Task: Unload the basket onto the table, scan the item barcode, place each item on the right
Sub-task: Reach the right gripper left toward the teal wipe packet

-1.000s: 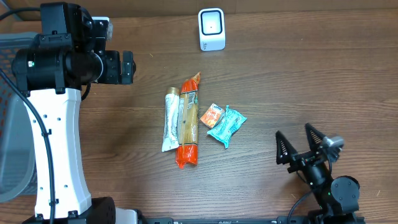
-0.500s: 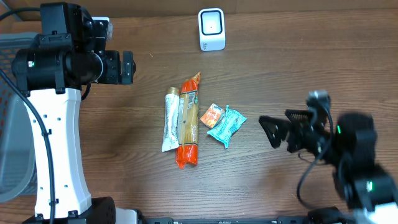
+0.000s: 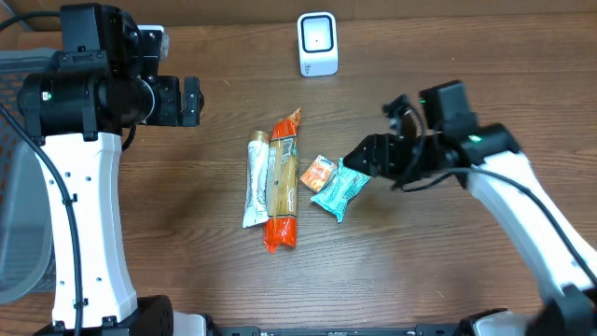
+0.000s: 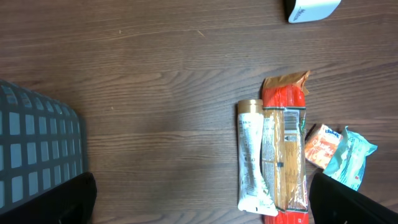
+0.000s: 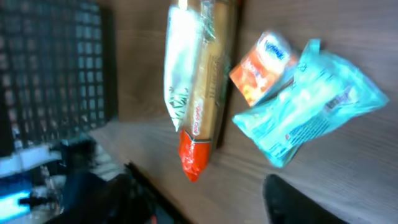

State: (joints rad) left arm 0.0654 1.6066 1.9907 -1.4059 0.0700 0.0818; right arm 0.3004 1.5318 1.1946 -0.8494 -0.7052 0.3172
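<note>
Several packets lie mid-table: a white tube (image 3: 255, 182), a long orange-and-tan packet (image 3: 283, 182), a small orange packet (image 3: 317, 173) and a teal packet (image 3: 340, 189). The white scanner (image 3: 318, 44) stands at the back. My right gripper (image 3: 359, 159) hovers at the teal packet's right end, open, nothing between its fingers. The blurred right wrist view shows the teal packet (image 5: 317, 112) and the small orange packet (image 5: 261, 65) ahead of the right gripper (image 5: 202, 202). My left gripper (image 3: 191, 101) hangs high at the left, open; in its wrist view the left gripper (image 4: 199, 208) is empty.
A grey mesh basket (image 3: 19, 215) sits at the table's left edge and shows as the basket (image 4: 37, 149) in the left wrist view. The left arm's white column (image 3: 89, 233) rises at the front left. Bare wood lies round the packets.
My right arm swung from the front right of the table up and left to the teal packet, and its jaws narrowed somewhat. The left arm and the packets stayed still.
</note>
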